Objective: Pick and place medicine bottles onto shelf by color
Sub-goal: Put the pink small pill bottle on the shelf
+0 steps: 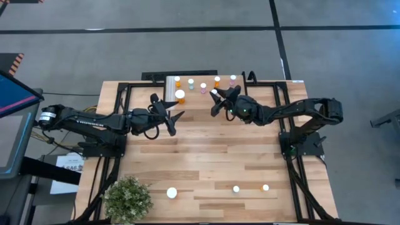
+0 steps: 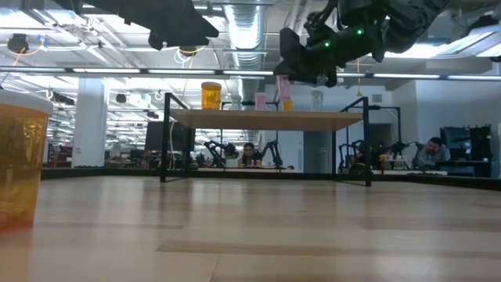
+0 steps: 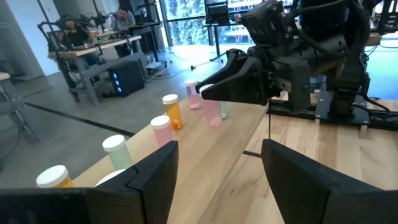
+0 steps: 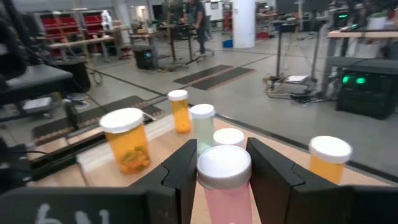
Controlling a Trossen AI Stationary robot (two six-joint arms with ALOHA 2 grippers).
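The shelf [image 1: 196, 97] stands at the table's far edge, with several medicine bottles upright on it: a large orange one [image 1: 180, 95], small orange [image 1: 177, 81], green [image 1: 190, 83] and pink [image 1: 203, 87] ones. My right gripper [image 1: 215, 94] is over the shelf's right part, shut on a pink white-capped bottle [image 4: 225, 186]. My left gripper [image 1: 170, 116] hovers open just in front of the shelf's left end, holding nothing. My right gripper pinches the pink bottle between its two fingers [image 4: 180, 171] at the cap and upper body [image 4: 224, 167]. The fingers lie level, coming from the table's right side. The bottle stands upright in the hold; in the low view its base [image 2: 282, 95] seems just above the shelf top.
More bottles stand on the shelf right of the held one: orange [image 1: 217, 80] and pink [image 1: 232, 79]. Three white-capped bottles [image 1: 172, 193], [image 1: 236, 189], [image 1: 265, 187] stand near the table's front edge, beside a potted plant [image 1: 128, 199]. Between them and the shelf lies bare wood [image 1: 206, 150].
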